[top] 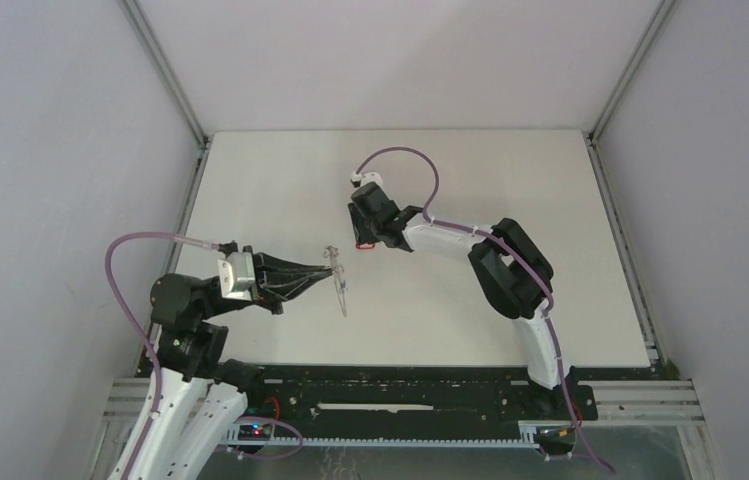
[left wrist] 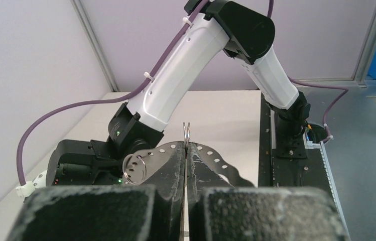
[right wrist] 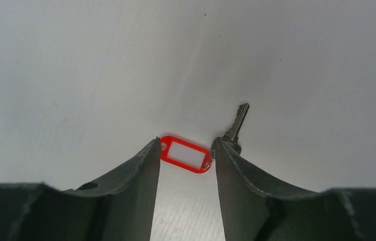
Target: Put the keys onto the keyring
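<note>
1. My left claw (left wrist: 186, 146) is nearest, out over the near-left part of the bench (top: 470, 170). Its jaws are pressed flat together on the keyring (top: 339, 283).
2. The keyring is held on edge at the claw's tips. From the left wrist I see only a thin wire loop of it above the closed fingertips. A grey perforated strip (left wrist: 211, 156) arcs away to either side, with a small split ring (left wrist: 135, 167) against it on the left. I cannot tell how these join the keyring.
3. Farther out, near the middle of the bench, my right claw (top: 361, 238) points down at the surface, jaws partway apart.
4. The red key tag (right wrist: 185, 154) lies flat on the bench between those fingertips, white label up, one end at each tip. I cannot tell whether they press it.
5. Farthest, the silver key (right wrist: 237, 125) lies at the tag's end, its head half hidden behind one fingertip and its blade pointing away.
</note>
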